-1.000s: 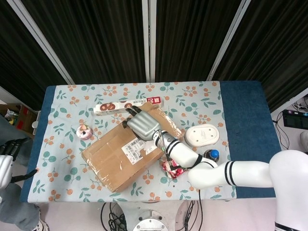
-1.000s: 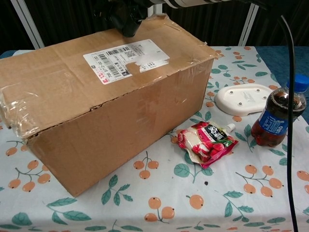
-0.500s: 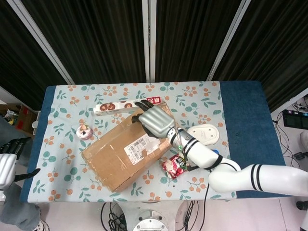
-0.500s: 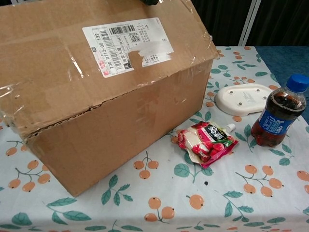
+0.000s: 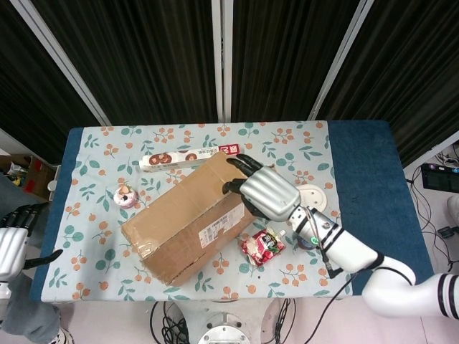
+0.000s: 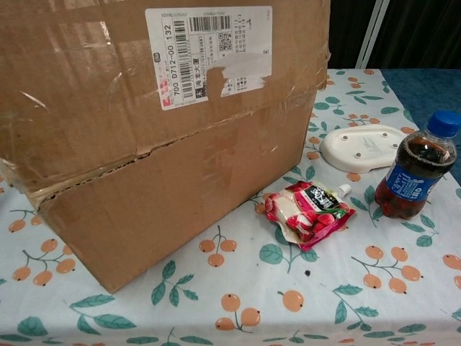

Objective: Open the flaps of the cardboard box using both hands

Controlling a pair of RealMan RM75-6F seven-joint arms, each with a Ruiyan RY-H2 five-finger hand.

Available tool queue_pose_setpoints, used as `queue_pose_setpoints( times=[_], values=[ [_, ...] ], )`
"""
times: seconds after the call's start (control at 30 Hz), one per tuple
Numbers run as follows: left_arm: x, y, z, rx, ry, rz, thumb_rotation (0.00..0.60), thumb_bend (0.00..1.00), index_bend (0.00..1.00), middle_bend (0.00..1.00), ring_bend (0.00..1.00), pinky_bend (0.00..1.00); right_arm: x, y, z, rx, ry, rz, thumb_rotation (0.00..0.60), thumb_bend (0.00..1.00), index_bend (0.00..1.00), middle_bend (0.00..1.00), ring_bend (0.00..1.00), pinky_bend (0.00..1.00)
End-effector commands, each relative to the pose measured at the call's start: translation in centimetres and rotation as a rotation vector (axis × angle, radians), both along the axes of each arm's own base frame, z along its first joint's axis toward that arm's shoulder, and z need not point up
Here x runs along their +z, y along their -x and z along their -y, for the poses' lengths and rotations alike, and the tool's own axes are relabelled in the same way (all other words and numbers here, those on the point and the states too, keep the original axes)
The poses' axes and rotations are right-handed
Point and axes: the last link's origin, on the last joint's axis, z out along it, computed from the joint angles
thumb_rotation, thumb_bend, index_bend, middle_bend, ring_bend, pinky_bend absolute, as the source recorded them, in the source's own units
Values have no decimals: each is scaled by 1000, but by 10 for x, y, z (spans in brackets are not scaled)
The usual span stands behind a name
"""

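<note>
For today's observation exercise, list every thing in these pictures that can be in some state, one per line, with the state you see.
Brown cardboard box: one top flap lifted, standing up.
Right hand: fingers at the raised flap's far edge.
Left hand: off the table's left edge, holding nothing.
Dark cola bottle with blue cap: upright, capped.
Red drink pouch: lying flat.
White oval dish: lying bottom side up.
Long white snack carton: lying on its side.

The cardboard box (image 6: 144,144) is matt brown cardboard with glossy clear tape and a white paper label (image 6: 209,54). The tabletop (image 6: 346,303) is covered by a printed cloth, and the red pouch (image 6: 306,213) looks shiny. The right hand (image 5: 269,193) has a smooth silver-grey shell with black fingers (image 5: 240,163).
</note>
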Motion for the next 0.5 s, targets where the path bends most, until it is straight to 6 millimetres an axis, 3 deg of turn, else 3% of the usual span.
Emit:
queue_pose_setpoints(
  times=[0.03,0.33,0.5],
  values=[
    [-1,0,0,-1,0,4,512,76,147,191,155,231,26,29,-21,-5,21,64,600,791,334,467,13,0],
    [-3,-1,-2,-3,14,-1,514,75,150,191,155,231,51,89,-59,9,64,77,600,778,321,468,13,0],
    [-1,-4,-2,-10,11,-7,514,75,151,191,155,231,62,112,-72,-4,92,96,600,778,307,467,14,0]
  ],
)
